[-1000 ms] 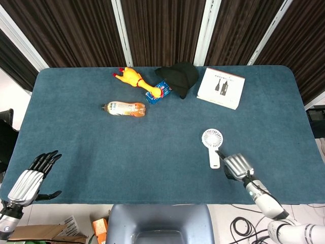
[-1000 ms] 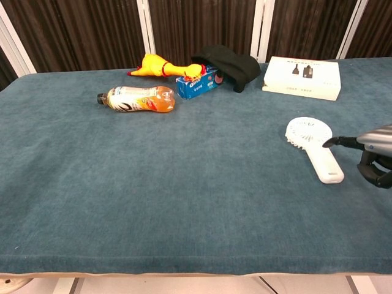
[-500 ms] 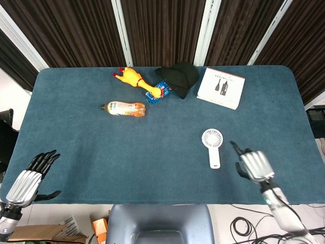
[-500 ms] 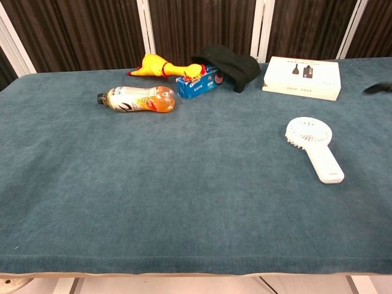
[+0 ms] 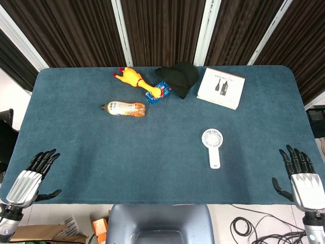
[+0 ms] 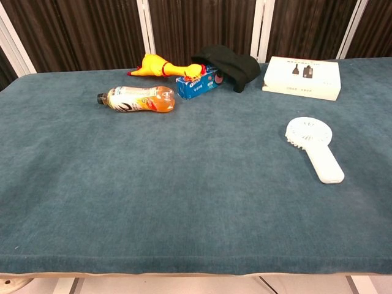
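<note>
A white hand-held fan [image 5: 212, 146] [image 6: 316, 149] lies flat on the blue table [image 5: 162, 168], right of centre. My right hand [image 5: 300, 175] hovers at the table's near right corner, fingers spread and empty, well apart from the fan. At the near left corner my left hand [image 5: 29, 178] is spread open too, holding nothing. Neither hand shows in the chest view.
At the back lie an orange drink bottle [image 5: 125, 108] [image 6: 138, 99], a yellow rubber chicken [image 5: 133, 80] [image 6: 162, 66], a blue packet [image 5: 158, 92] [image 6: 197, 84], a black cloth [image 5: 179, 76] [image 6: 231, 63] and a white box [image 5: 221, 87] [image 6: 301, 77]. A grey plastic bin sits below the front edge.
My right hand has drawn back from beside the fan's handle to the near right corner and spread its fingers. The fan stays put. The left hand has barely moved.
</note>
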Available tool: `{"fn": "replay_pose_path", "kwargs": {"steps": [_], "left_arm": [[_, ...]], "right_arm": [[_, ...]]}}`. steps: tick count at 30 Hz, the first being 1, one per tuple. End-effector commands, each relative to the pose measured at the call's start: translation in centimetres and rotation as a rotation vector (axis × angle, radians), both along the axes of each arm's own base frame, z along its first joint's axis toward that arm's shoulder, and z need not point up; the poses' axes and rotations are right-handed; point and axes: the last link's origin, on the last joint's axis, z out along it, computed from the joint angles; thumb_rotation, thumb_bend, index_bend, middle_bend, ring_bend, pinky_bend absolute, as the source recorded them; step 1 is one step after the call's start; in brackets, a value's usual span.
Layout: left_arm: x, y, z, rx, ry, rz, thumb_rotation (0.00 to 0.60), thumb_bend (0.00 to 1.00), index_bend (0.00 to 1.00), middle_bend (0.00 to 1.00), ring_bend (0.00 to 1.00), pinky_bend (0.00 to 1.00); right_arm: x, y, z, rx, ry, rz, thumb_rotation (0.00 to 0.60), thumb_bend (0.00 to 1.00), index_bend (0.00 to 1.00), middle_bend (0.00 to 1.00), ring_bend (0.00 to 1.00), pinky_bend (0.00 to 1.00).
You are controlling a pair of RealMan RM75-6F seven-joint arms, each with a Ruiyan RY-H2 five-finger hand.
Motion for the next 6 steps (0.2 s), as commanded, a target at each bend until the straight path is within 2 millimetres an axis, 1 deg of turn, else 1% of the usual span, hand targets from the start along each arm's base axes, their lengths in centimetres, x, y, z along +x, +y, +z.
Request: {"fn": "replay_pose_path", "kwargs": {"steps": [1, 6], "left_arm": [[0.17, 0.03, -0.07, -0.001, -0.002, -0.011, 0.6, 0.0, 0.0, 0.0, 0.0, 0.07], [0.16, 0.02, -0.23, -0.009, 0.004, -0.011, 0.6, 0.0, 0.0, 0.0, 0.0, 0.07]], "right_arm": [[-0.29, 0.13, -0.02, 0.017, 0.008, -0.016, 0.511, 0.31, 0.0, 0.0, 0.0, 0.08], [-0.34, 0.16, 0.03, 0.022, 0.007, -0.02, 0.509, 0.31, 0.0, 0.0, 0.0, 0.06]]}}
